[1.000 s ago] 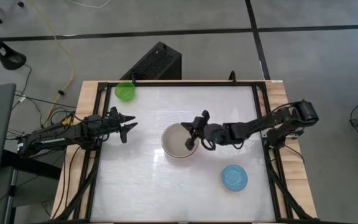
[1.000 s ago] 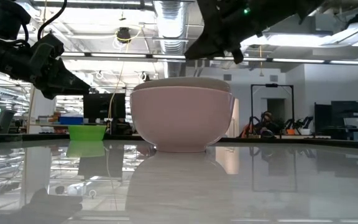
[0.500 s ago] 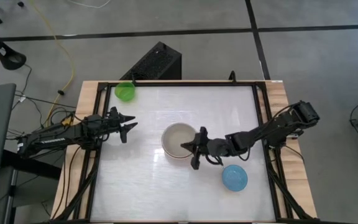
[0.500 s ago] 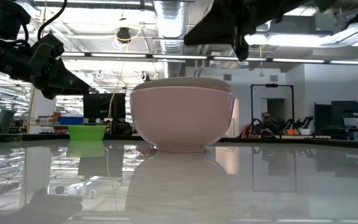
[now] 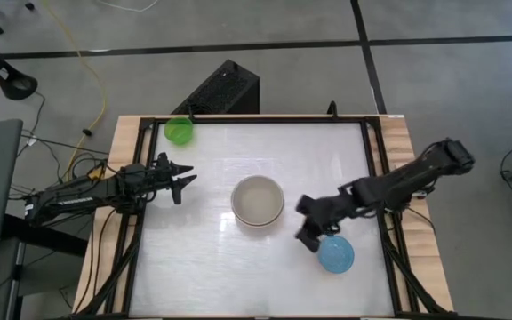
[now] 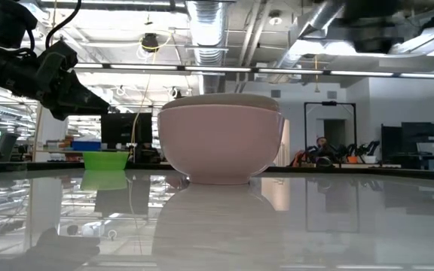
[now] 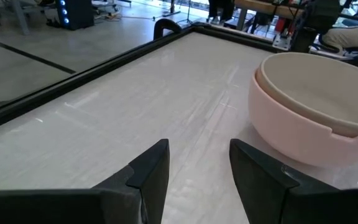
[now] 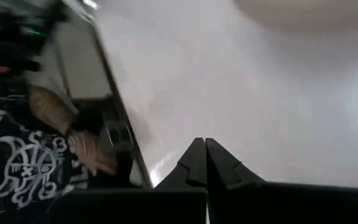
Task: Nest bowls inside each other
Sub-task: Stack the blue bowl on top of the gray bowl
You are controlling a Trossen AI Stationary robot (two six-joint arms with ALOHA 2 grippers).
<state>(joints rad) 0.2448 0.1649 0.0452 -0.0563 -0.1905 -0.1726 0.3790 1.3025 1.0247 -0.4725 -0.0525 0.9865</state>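
- Worktop (image 5: 194, 267): pale glossy surface in a dark frame with wooden side strips, seen from above with both arms reaching over it.
- Stacked bowls (image 5: 257, 201): at the middle of the worktop. The left wrist view shows a grey-beige bowl (image 7: 328, 84) sitting inside a pink-salmon bowl (image 7: 291, 134), rims nearly level. The low view shows the same stack upright, pink wall below and pale rim above (image 6: 221, 143). Whether a further bowl lies under or around these two cannot be told.
- Small green bowl (image 5: 180, 132): upright at the far left corner of the worktop, well apart from the stack; also visible in the low view (image 6: 105, 159).
- Small light blue bowl (image 5: 336, 254): on the right near part of the worktop, apart from the stack, standing alone.
- Left gripper (image 5: 183, 182): over the left part of the worktop, pointing toward the stack with a gap between them. Its fingers (image 7: 148, 171) stand spread apart and carry nothing.
- Right gripper (image 5: 308, 238): just beside the light blue bowl, between it and the stack. Its fingers (image 8: 194, 163) are pressed together with nothing between them.
- Person: a sleeve and hand (image 8: 89, 152) appear past the worktop's edge in the right wrist view.
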